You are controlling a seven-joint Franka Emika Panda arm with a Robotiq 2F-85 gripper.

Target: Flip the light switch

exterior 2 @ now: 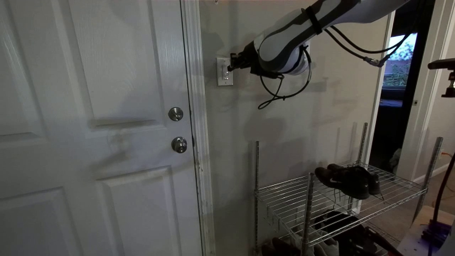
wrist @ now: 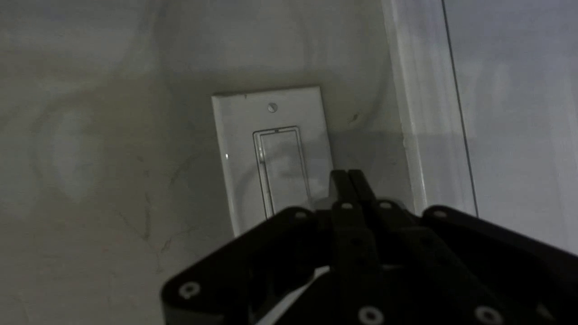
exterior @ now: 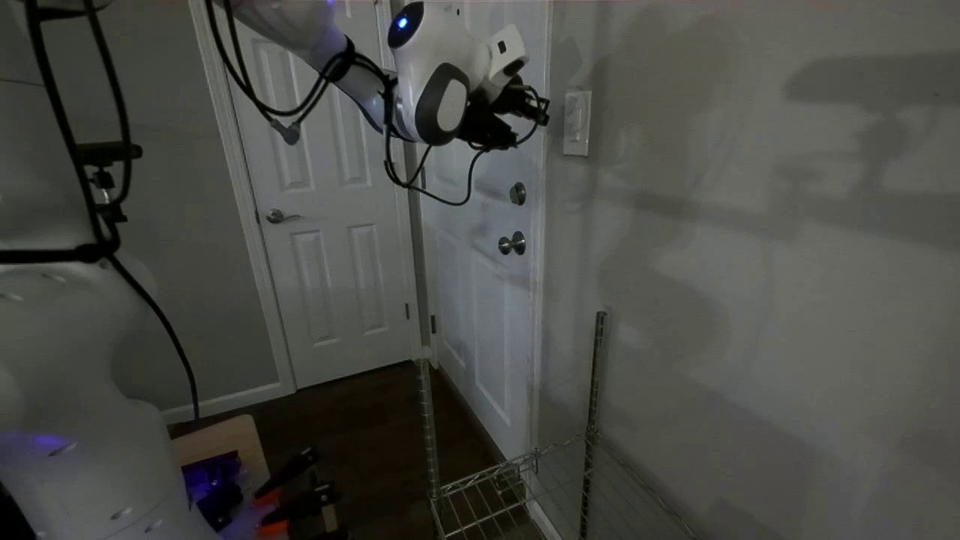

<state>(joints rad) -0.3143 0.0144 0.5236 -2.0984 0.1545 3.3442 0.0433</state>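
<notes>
The light switch is a white upright wall plate with a wide flat paddle, seen in both exterior views (exterior: 577, 124) (exterior 2: 224, 73) and in the wrist view (wrist: 284, 167). The wrist view also shows a screw near its top and a narrow strip along the paddle's left side. My gripper (wrist: 350, 176) is shut, fingertips together with nothing between them. In the wrist view the tips overlap the plate's right edge, right of the paddle, and the fingers hide the plate's lower part. The gripper is close to the plate in both exterior views (exterior: 541, 112) (exterior 2: 231, 63); I cannot tell whether it touches.
A white door (exterior 2: 135, 89) with a round knob (exterior 2: 179, 144) and a lock (exterior 2: 175, 113) stands beside the switch, with a door frame (exterior 2: 197, 106) between. A wire rack (exterior 2: 295, 193) with dark shoes (exterior 2: 348, 179) stands below the arm. Cables (exterior 2: 284, 97) hang from the wrist.
</notes>
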